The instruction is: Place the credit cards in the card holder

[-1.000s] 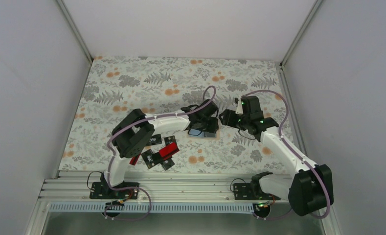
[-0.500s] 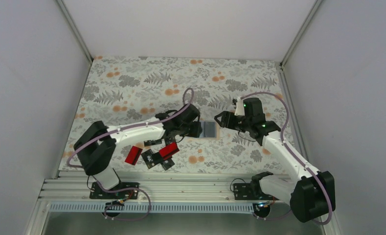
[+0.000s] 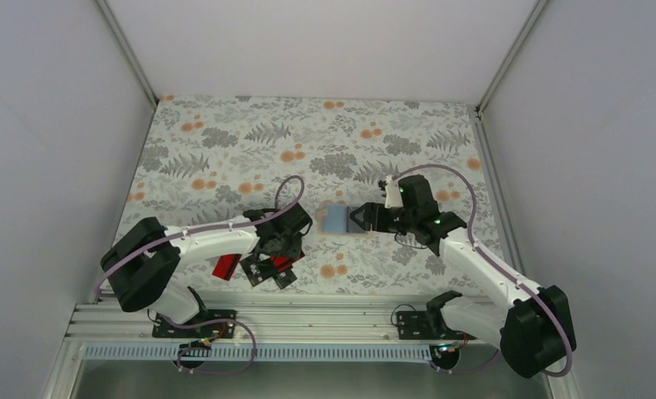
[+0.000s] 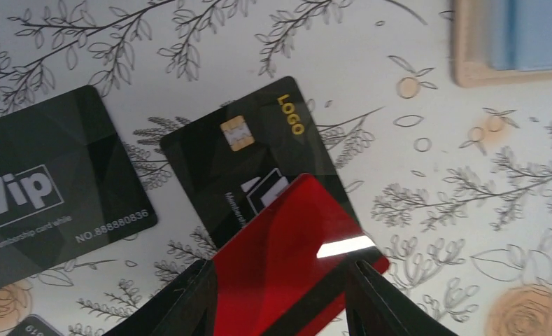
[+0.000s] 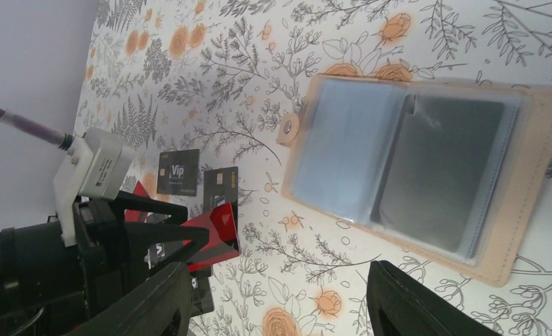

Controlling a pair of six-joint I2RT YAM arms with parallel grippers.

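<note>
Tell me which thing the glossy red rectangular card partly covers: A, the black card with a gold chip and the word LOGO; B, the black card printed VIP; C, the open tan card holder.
A: the glossy red rectangular card covers the lower corner of the black card with the gold LOGO lettering.

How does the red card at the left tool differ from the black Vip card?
The red card is red with a black stripe; the Vip card is black with white print. The red card sits between the fingers of the left tool, over another black card; the Vip card lies apart on the cloth. Both are thin rectangular cards.
</note>
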